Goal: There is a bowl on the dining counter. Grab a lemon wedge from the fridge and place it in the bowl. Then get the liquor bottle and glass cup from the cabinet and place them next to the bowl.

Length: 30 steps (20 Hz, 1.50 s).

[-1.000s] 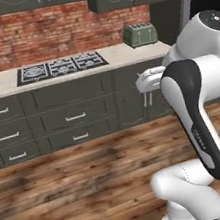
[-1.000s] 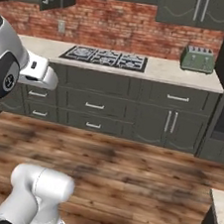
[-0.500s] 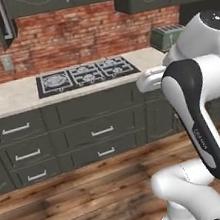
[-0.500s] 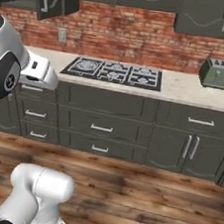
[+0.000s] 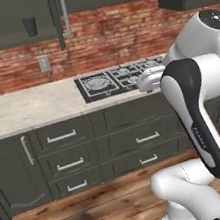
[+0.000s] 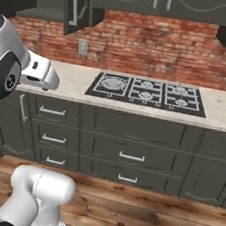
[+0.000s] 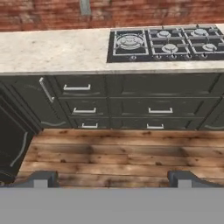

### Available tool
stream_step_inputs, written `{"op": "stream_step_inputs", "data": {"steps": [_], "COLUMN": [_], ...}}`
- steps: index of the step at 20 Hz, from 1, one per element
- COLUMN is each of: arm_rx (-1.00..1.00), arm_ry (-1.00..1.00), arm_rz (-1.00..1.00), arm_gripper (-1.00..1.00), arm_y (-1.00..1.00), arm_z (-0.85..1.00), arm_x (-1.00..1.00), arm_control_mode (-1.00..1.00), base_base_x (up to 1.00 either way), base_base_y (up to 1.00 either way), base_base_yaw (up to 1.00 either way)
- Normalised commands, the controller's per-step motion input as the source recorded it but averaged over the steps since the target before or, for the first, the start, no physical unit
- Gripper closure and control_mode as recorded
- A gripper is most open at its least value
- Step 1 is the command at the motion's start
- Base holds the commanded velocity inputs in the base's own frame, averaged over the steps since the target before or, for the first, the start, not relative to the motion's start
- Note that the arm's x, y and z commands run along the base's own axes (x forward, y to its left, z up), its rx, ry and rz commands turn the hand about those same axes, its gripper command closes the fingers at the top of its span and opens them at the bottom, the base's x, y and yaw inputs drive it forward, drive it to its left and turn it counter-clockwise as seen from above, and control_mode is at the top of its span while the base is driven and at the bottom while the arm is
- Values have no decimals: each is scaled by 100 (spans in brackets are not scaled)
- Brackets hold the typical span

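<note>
The claw was wide open and held nothing. Its two dark tips stood far apart, high over the wooden floor. In front of it were dark drawers under a pale counter. A gas stove sat flat in the counter, to the right. A red brick wall rose behind it. Up on the left wall, one dark cabinet stood open, and a small dark cup shape sat on its shelf. It may have been the glass cup, but it was too small to tell.
</note>
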Motion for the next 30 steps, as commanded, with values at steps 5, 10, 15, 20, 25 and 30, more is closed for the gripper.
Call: {"op": "stream_step_inputs", "data": {"steps": [5, 10, 15, 20, 25, 30], "arm_rx": [0, 0, 0, 0, 0, 0], "arm_ry": [0, 0, 0, 0, 0, 0], "arm_rz": [0, 0, 0, 0, 0, 0], "arm_gripper": [-100, -100, -100, -100, -100, -100], "arm_y": [0, 0, 0, 0, 0, 0], "arm_z": [0, 0, 0, 0, 0, 0], "arm_x": [0, 0, 0, 0, 0, 0], "arm_control_mode": [100, 100, 100, 100, 100, 100], "base_base_x": [56, 62, 64, 73, 88, 91], "base_base_y": [96, 77, 59, 30, 3, 0], "base_base_yaw": [0, 0, 0, 0, 0, 0]}}
